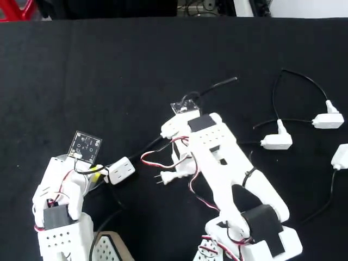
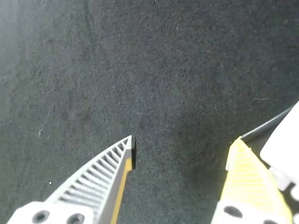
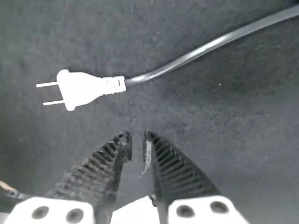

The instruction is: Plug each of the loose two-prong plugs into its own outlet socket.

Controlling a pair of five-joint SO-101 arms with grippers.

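Observation:
A white two-prong plug (image 3: 81,87) on a black cord (image 3: 205,49) lies flat on the black cloth just ahead of my right gripper (image 3: 137,140). The gripper's black fingers are slightly open, with nothing between them. From above, the same plug (image 1: 169,176) lies beside the right arm (image 1: 217,157), prongs pointing toward a white outlet socket (image 1: 120,170). My left gripper (image 2: 180,147) stands open over bare cloth. Its yellow finger (image 2: 247,172) is next to that socket (image 2: 282,149), and in the high view the yellow finger (image 1: 97,175) sits just left of it.
At the right of the table lie more white plug and socket pieces (image 1: 277,141) (image 1: 328,120) (image 1: 340,156) with looping black cords. Red and white wires hang from the right arm. The far half of the black cloth (image 1: 109,65) is open room.

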